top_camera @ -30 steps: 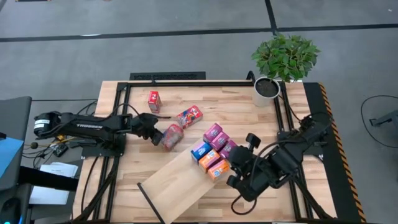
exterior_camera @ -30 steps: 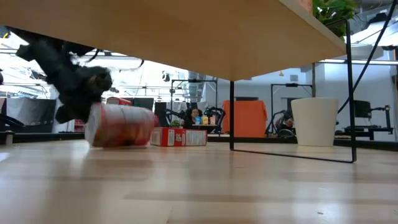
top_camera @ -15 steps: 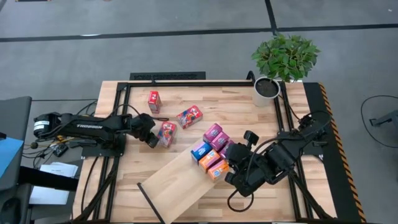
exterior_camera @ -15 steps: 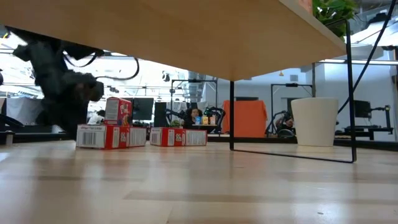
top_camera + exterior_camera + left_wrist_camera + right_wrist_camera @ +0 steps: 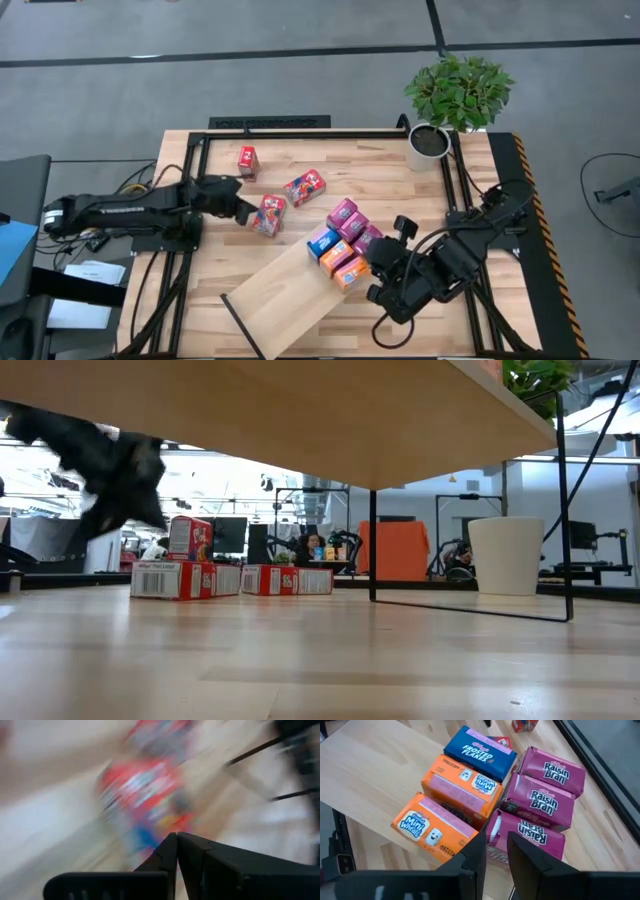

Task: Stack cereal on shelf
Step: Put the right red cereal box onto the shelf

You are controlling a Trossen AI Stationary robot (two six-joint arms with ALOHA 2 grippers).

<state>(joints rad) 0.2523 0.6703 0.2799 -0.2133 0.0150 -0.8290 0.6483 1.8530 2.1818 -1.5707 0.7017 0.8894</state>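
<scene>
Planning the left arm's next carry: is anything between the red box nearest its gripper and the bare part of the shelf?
Nothing visible. The red box lies on the table just past the shut left gripper, and only bare tabletop separates it from the shelf's empty end. The stacked boxes sit at the shelf's other end, near the right gripper.

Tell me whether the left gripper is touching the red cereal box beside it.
Apart. In the low view, a gap shows between the shut left gripper and the red cereal box.

We see a potted plant [image 5: 458,95] in a white pot [image 5: 506,555] at the table's [image 5: 400,185] far right corner.
</scene>
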